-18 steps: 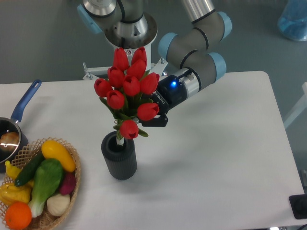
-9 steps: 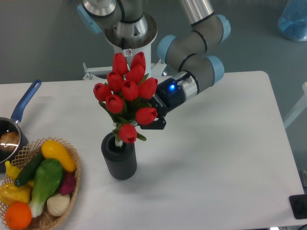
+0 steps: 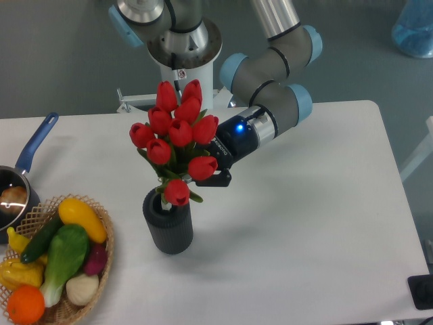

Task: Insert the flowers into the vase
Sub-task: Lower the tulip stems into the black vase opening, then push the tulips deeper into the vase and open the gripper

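Observation:
The flowers (image 3: pixel 177 132), a bunch of red tulip buds with green leaves, stand upright over the vase (image 3: pixel 168 222), a short dark ribbed cylinder on the white table. Their stems reach down into the vase's mouth. My gripper (image 3: pixel 203 173) comes in from the right and is shut on the flowers just above the vase; its fingers are mostly hidden behind the buds and leaves.
A woven basket (image 3: pixel 100 252) of colourful vegetables sits at the front left. A blue-handled saucepan (image 3: pixel 20 177) stands at the left edge. The arm's base (image 3: pixel 179 40) rises behind the flowers. A dark object (image 3: pixel 421 291) sits at the front right corner.
The gripper has moved the flowers down and slightly left, so the lowest bud now sits at the vase's mouth and the stems go deeper in.

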Controlling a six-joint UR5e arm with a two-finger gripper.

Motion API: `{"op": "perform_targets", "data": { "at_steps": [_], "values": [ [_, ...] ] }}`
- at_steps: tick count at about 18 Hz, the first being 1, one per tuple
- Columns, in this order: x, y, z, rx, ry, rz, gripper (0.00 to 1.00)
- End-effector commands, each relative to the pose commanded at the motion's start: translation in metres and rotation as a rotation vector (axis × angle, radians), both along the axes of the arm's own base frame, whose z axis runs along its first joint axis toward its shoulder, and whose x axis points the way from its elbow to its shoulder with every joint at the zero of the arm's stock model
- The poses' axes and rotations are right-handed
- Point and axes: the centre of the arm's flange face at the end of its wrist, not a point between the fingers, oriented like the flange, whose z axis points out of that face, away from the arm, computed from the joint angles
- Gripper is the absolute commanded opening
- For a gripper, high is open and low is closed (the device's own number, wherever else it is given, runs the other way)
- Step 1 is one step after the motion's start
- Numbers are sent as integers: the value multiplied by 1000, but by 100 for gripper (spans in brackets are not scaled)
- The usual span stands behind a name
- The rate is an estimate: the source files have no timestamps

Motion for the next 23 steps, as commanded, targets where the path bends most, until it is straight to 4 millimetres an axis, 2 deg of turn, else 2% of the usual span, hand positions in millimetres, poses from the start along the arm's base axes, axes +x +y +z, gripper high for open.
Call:
{"op": "perform_targets", "data": {
  "at_steps": [4, 14, 23],
  "values": [
    [5, -3, -20, 13, 24, 10, 7],
    [1, -4, -33, 6, 17, 18, 7],
    [11, -7, -48, 8, 45, 22, 7]
  ]
}}
